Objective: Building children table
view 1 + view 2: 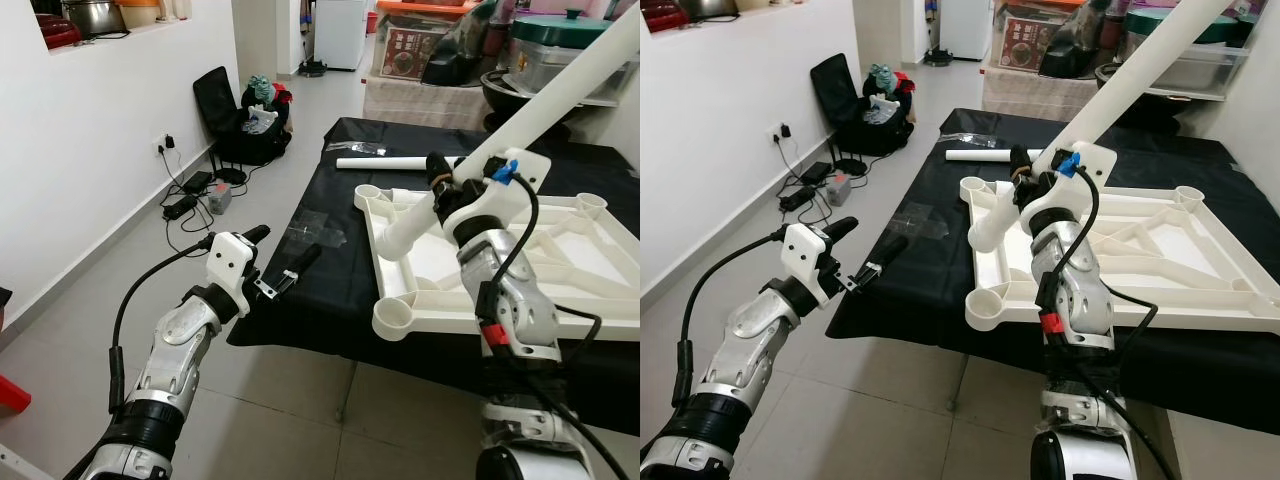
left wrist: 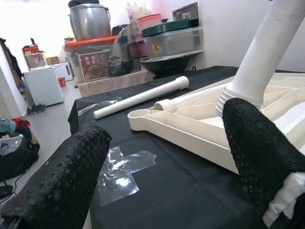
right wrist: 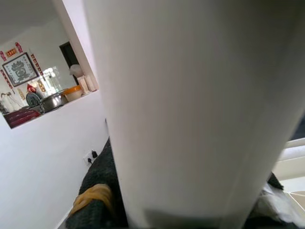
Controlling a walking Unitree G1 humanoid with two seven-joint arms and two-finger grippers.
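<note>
While the inverted white tabletop (image 1: 560,262) lies near the table (image 1: 330,290) front edge, right claw (image 1: 440,180) pinches one long leg tube (image 1: 560,95) near its threaded end; rigid, light, smooth plastic, likely slippery. Left claw (image 1: 285,262) spread, empty. Spare legs lie toward the far edge.

You see three long white plastic table legs (image 1: 560,95) (image 1: 385,162) and one upturned white plastic tabletop (image 1: 560,300).
</note>
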